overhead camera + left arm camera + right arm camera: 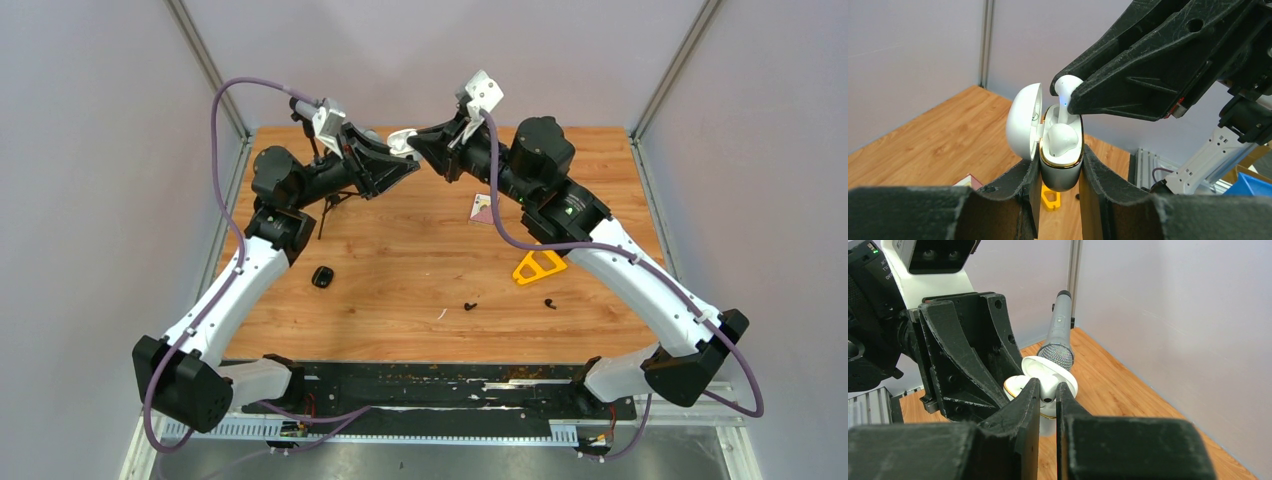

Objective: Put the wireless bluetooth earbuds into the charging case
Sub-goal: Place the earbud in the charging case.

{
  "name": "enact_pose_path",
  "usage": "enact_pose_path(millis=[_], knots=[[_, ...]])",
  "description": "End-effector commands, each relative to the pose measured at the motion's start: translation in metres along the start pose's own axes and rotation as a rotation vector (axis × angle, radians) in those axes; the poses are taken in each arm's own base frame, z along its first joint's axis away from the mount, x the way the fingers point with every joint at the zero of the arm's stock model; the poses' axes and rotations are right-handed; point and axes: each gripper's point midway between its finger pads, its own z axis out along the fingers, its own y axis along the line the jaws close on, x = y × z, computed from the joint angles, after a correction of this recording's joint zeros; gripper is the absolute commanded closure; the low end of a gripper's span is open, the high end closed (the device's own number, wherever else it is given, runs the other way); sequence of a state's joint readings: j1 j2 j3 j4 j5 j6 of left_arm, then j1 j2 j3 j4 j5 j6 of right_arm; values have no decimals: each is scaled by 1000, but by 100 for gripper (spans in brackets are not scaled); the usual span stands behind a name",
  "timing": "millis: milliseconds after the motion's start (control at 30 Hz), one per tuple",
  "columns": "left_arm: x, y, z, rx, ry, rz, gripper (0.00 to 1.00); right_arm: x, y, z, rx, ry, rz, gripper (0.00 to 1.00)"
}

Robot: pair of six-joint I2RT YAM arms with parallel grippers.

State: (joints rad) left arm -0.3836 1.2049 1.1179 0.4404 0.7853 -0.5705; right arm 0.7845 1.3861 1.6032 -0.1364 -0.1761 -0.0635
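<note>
My left gripper (1061, 162) is shut on a white charging case (1062, 172) with a gold rim and holds it upright above the far middle of the table (402, 142). Its lid (1023, 122) is open to the back. One white earbud (1063, 136) sits in the case. My right gripper (1048, 392) is shut on the other white earbud (1066, 86), whose stem points down into the case's far slot. Two black earbuds (470, 306) (549, 303) lie on the table near the front.
A small black case (322, 277) lies at the left. A yellow plastic piece (538, 266) and a pink-edged card (481, 207) lie at the right. A microphone (1060, 335) on a black stand (325, 210) stands behind the left gripper. A thin white sliver (441, 314) lies near the front.
</note>
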Motion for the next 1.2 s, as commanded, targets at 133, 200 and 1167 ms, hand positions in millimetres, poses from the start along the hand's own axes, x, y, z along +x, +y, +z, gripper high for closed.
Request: enact_pose_path(millis=[133, 200, 1167], knots=[[-20, -14, -5, 27, -55, 81, 100, -19, -12, -4, 73, -28, -35, 100], [-20, -14, -6, 25, -56, 81, 100, -21, -13, -4, 77, -32, -45, 100], [-10, -7, -12, 28, -30, 116, 100, -23, 5, -49, -75, 143, -3, 34]])
